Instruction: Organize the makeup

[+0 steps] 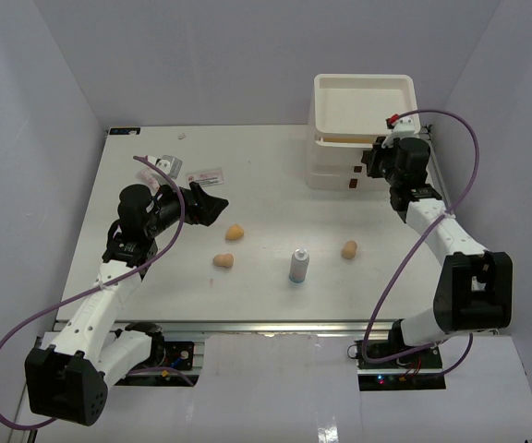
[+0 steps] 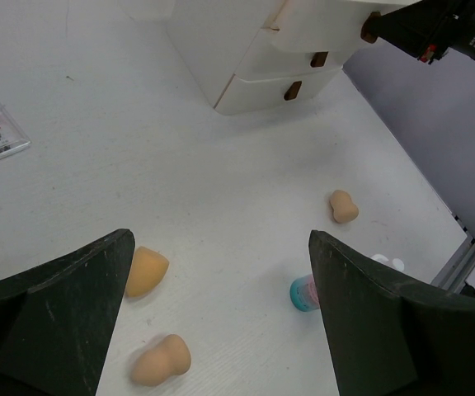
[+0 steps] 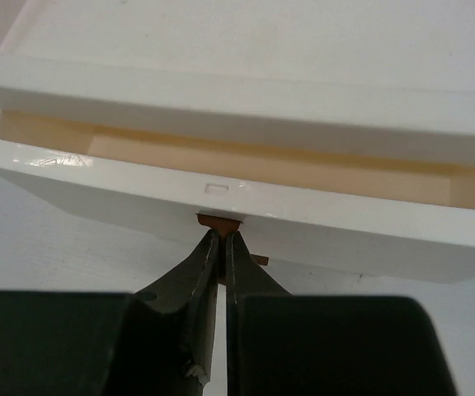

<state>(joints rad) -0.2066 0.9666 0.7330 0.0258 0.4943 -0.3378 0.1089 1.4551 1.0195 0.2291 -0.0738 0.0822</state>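
White drawer unit (image 1: 332, 171) at far right of white table (image 1: 275, 198); open tray (image 1: 363, 101) on top. Top drawer (image 3: 221, 194) slightly out, tan inside, brown handle (image 3: 219, 220) at front centre.

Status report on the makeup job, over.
Left tool open, empty. Right tool shut on drawer handle. Three sponges, bottle loose on table. Nothing blocking.

Bright, even light; soft shadows
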